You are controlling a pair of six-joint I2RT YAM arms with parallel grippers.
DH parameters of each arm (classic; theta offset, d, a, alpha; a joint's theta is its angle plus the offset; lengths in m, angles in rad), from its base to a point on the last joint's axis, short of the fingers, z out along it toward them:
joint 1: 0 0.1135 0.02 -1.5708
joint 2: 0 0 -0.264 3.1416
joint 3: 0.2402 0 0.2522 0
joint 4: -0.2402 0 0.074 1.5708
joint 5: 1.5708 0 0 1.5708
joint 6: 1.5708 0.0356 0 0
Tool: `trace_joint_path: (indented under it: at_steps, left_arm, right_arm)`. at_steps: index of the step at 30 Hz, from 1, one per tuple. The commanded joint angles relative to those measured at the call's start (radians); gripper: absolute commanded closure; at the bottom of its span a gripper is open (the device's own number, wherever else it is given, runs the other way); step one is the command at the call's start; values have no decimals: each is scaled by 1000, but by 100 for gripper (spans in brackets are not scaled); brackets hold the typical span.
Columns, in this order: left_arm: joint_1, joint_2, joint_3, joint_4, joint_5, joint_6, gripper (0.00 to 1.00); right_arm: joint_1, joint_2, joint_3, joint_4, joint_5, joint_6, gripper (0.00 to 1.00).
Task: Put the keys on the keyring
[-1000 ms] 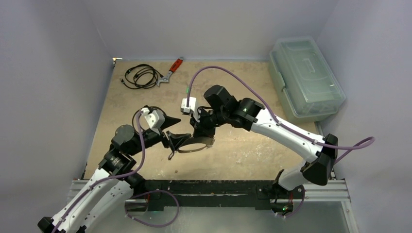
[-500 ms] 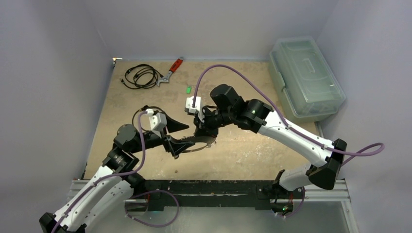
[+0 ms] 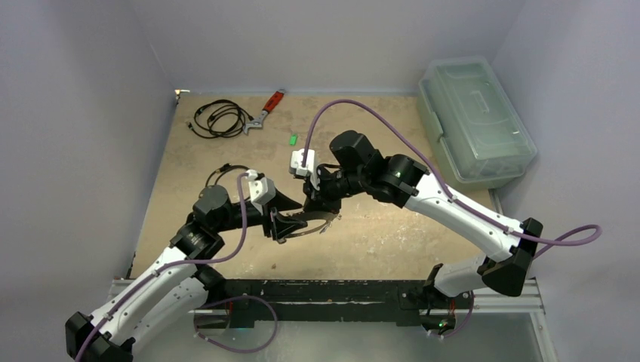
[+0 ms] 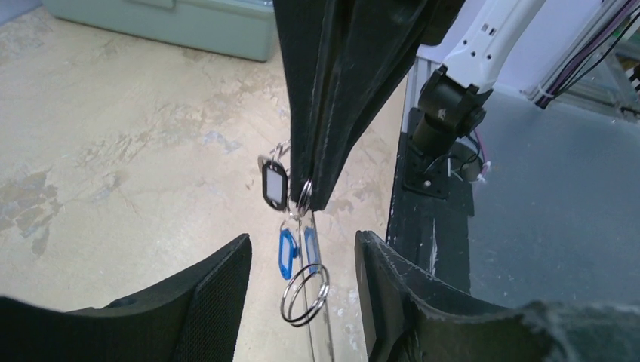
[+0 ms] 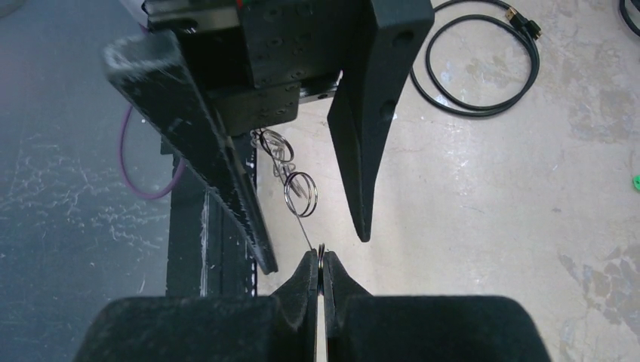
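Observation:
In the right wrist view my right gripper (image 5: 322, 262) is shut on the thin grey keyring (image 5: 306, 230), seen edge-on as a wire. From above, the keyring (image 3: 317, 224) hangs below that gripper (image 3: 312, 205). A blue-tagged key (image 4: 286, 253), a dark key with a white tag (image 4: 273, 183) and a small split ring (image 4: 305, 291) dangle from it. My left gripper (image 4: 302, 296) is open, its fingers (image 4: 207, 298) on either side of the split ring without touching it. A green-tagged key (image 3: 293, 139) lies alone on the table, farther back.
A coiled black cable (image 3: 219, 118) and a red-handled wrench (image 3: 266, 111) lie at the back left. A clear plastic box (image 3: 475, 121) stands at the right edge. Another black cable loop (image 3: 225, 172) lies beside the left arm. The black base rail (image 3: 332, 290) runs along the near edge.
My left arm has moved right, bringing its fingers around the dangling ring, and its jaws have narrowed. The right arm, still holding the keyring, has shifted slightly right.

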Motion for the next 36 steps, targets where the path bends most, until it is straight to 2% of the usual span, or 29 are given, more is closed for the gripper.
trace_joint_path:
  at_steps: [1,4,16,25,26,30,36]
  left_arm:
    - [-6,20,42,-6,29,92,50]
    - [-5,27,58,-14,37,124,53]
    - [-9,97,111,-53,41,220,58]
    - [-11,98,108,-43,20,261,69]
    - [-11,98,107,-42,16,260,68]
    - [-10,100,102,-34,11,245,55]
    - [-10,95,99,-20,22,225,48]
  right_arm:
    - [1,-41,9,19,-5,-14,100]
    - [1,-42,9,16,-16,-16,100]
    - [3,-11,14,7,-38,-33,100]
    - [3,6,14,11,-41,-35,100]
    - [3,6,13,14,-37,-35,100]
    - [3,17,16,9,-37,-36,100]
    - [3,18,9,10,-35,-36,100]
